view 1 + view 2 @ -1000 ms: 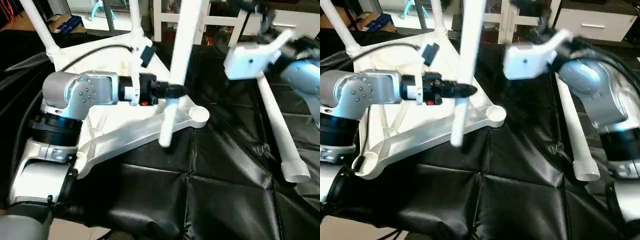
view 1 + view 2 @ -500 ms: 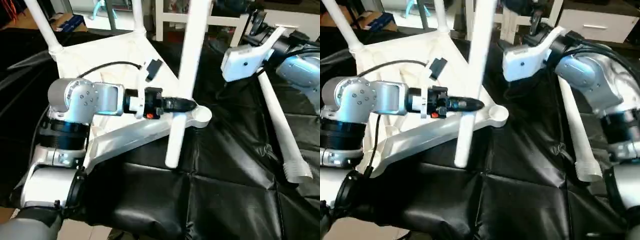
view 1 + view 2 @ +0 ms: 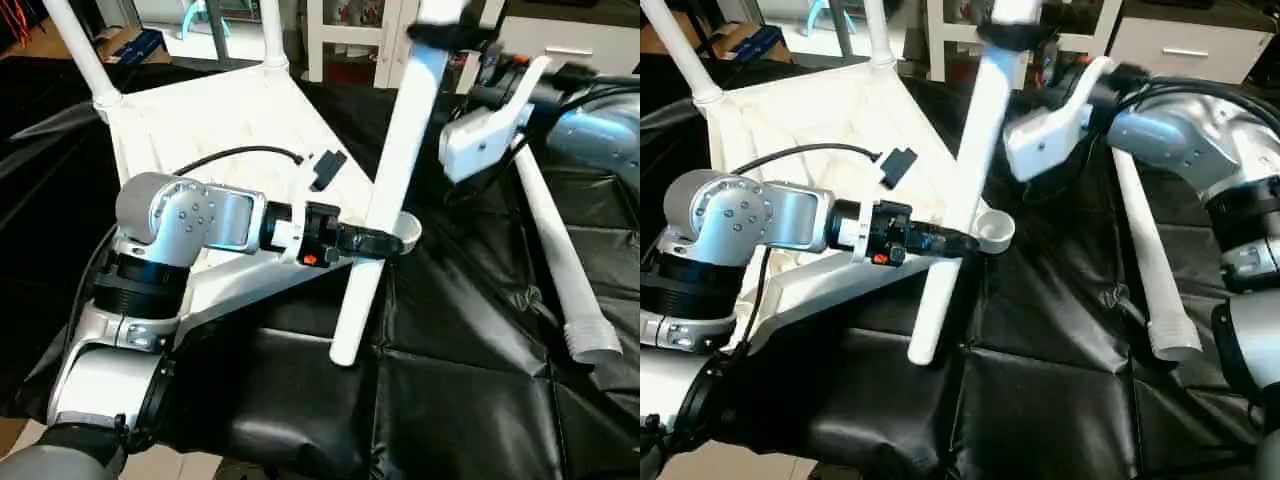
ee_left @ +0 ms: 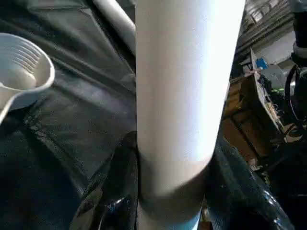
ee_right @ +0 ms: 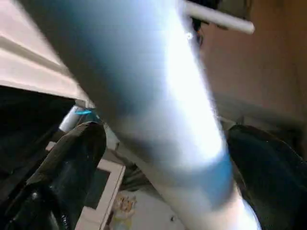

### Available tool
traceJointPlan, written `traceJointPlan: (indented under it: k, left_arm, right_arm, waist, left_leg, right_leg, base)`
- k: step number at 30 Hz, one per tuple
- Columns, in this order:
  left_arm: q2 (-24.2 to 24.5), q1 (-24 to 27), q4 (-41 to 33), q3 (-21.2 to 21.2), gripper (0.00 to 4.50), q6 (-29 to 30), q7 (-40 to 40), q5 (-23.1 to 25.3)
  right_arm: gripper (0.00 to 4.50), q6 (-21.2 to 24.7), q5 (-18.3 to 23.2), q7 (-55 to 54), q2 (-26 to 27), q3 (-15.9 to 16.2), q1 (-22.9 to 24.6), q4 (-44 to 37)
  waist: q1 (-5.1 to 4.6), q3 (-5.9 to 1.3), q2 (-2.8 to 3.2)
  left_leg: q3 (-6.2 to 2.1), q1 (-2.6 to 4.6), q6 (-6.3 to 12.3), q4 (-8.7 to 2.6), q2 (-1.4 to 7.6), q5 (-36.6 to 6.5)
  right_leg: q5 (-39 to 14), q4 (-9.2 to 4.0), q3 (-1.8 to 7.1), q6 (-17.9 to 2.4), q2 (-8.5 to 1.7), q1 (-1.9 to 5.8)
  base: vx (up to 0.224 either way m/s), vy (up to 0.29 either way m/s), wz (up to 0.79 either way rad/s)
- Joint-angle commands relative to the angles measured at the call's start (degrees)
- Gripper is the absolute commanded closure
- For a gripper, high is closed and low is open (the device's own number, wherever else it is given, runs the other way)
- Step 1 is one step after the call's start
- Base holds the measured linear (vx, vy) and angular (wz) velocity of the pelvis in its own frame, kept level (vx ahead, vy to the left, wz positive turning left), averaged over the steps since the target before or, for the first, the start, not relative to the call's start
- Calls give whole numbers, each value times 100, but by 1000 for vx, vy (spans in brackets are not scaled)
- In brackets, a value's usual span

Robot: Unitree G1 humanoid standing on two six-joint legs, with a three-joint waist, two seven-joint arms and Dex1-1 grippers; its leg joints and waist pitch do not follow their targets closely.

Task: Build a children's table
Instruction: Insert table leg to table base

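Two long white cylindrical tube legs (image 3: 88,60) already stand in the upturned white plastic ribbed tabletop (image 3: 215,125). Our left gripper (image 3: 385,243) clamps a third leg (image 3: 385,205) — tilted beside the empty near-corner socket (image 3: 993,229). Our right gripper (image 3: 450,35) brackets its top, spread wide. A fourth leg (image 3: 555,250) lies loose.

Silver left forearm is extended level, its black two-fingered left gripper (image 3: 375,241) clamped around the white cylindrical tube leg (image 3: 385,190). Black two-fingered right gripper (image 5: 163,158) is spread wide, straddling the same leg higher up.
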Motion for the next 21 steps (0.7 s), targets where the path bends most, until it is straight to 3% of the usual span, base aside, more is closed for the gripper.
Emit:
traceJointPlan:
  k: [1,5,9,15,21]
  left_arm:
    - [-28,21,-193,-23,293,85,-28,-108]
    - [-76,42,-256,8,293,145,-37,-168]
    - [-5,124,-412,-74,293,102,-136,-165]
    - [-15,209,-516,-105,293,153,-106,-217]
    - [-27,215,-535,-93,293,163,-125,-208]
  right_arm:
    - [2,-190,-232,-196,-120,122,-150,50]
    - [2,-264,-496,-523,-146,244,-276,245]
    - [2,-302,-883,-1031,-168,450,-545,679]
    - [74,-530,-1164,-1480,-166,644,-741,980]
    - [117,-745,-1365,-1829,-176,828,-843,1111]
  waist:
    - [-34,-562,-128]
    - [-41,-558,-146]
    - [-60,-536,-150]
    - [-73,-540,-145]
    - [-94,-528,-141]
  left_leg:
    - [-12,113,768,-310,-16,-901]
    - [-8,109,800,-303,-22,-937]
    - [-8,115,710,-304,-21,-1090]
    - [-1,99,720,-297,-31,-1026]
    - [2,100,724,-297,-33,-1082]
  right_leg:
    - [-921,-265,86,-1621,-41,410]
    - [-983,-265,88,-1568,-36,403]
    - [-1244,-281,78,-1470,-37,376]
    - [-1086,-265,83,-1451,-23,377]
    - [-1092,-268,74,-1469,-18,372]
  base:
    - [0,0,0]
    - [0,0,0]
    - [0,0,0]
    - [0,0,0]
    - [0,0,0]
